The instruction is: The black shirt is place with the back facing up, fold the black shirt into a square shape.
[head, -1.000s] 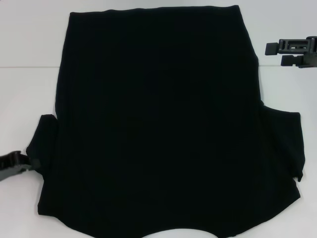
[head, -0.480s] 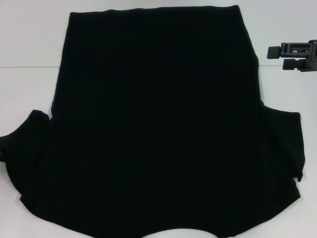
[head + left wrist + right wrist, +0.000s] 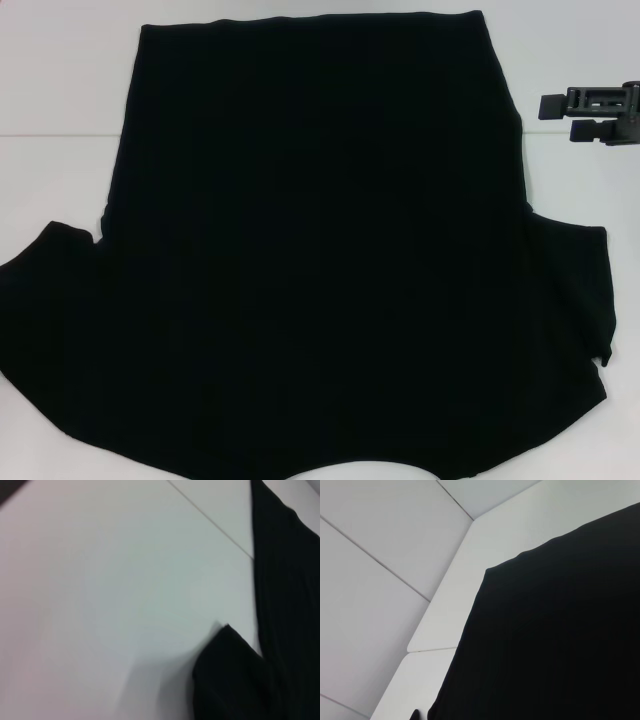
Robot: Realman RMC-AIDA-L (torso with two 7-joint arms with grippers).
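The black shirt (image 3: 320, 250) lies spread flat on the white table (image 3: 60, 100), plain side up, hem at the far end and collar at the near edge. Its left sleeve (image 3: 50, 300) is held pulled out to the left by my left gripper, and the right sleeve (image 3: 575, 290) sticks out on the right. My right gripper (image 3: 560, 115) hovers open beside the shirt's far right edge, holding nothing. The left gripper is out of sight. The left wrist view shows the left sleeve (image 3: 230, 680) beside the shirt's body (image 3: 285, 580). In the right wrist view, the shirt (image 3: 560, 640) shows with its hem corner.
White table seams run past the shirt (image 3: 210, 517). Bare table shows to the left of the shirt (image 3: 100, 605) and on the right around the right gripper. A white panelled wall (image 3: 370, 555) stands behind the table's far edge.
The left sleeve, bunched up at the left gripper a second ago, is now held pulled out to the left. The left gripper has left the head view. The right gripper barely shifted.
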